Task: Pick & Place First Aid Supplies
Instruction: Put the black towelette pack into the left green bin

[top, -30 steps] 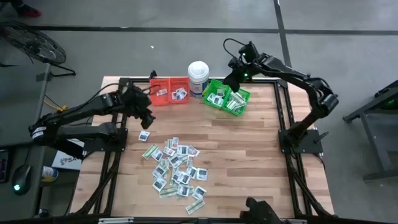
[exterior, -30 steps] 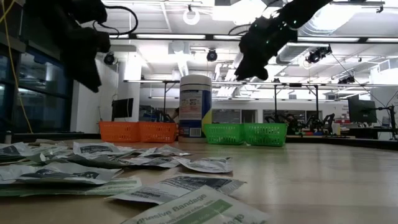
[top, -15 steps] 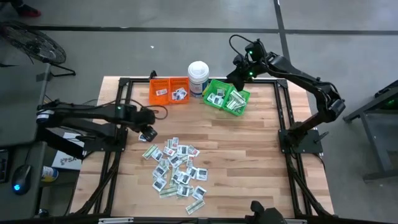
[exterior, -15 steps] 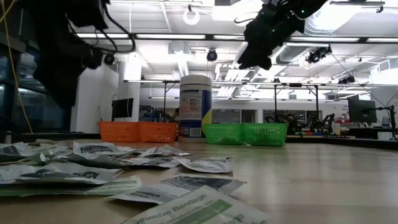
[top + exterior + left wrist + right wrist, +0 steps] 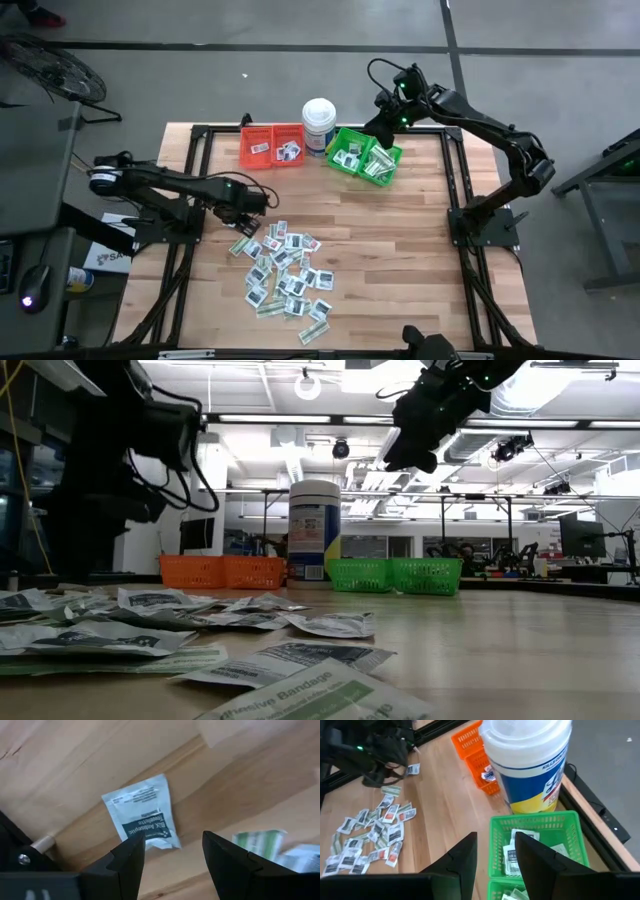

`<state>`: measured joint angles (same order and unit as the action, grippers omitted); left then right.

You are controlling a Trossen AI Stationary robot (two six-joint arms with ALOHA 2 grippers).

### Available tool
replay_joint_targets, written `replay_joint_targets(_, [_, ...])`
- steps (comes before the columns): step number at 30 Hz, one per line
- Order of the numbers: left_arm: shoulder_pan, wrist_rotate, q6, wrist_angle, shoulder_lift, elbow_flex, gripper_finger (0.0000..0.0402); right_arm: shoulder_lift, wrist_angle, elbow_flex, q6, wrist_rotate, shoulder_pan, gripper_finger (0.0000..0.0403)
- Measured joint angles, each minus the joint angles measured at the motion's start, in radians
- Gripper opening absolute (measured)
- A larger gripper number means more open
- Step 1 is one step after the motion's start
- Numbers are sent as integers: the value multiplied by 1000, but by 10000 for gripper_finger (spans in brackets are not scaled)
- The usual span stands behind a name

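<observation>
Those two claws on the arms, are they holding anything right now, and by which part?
Nothing is held. The left end effector stands open above a white packet; the right end effector hangs open over the green basket.

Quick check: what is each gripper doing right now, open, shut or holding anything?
Left gripper: open, empty, over a white packet on the table.
Right gripper: open, empty, above the green bin.

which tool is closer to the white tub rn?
Right. The right tool hovers over the green bins, just beside the white tub. The left tool is low over a white packet beside the pile, well across the table from the tub.
</observation>
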<state>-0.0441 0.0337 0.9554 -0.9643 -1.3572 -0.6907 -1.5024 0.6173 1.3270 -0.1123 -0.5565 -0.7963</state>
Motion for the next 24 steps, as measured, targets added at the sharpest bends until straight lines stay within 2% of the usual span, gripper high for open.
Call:
replay_joint_targets(14, [-2,-7,-43,34,-177,-5,184,0,9,0,0,-36,1,126])
replay_joint_targets(18, [-2,-27,-60,40,-197,-6,145,0,9,0,0,-37,1,126])
replay_joint_targets(24, [-2,-40,-60,50,-199,-6,59,0,8,0,0,-38,1,126])
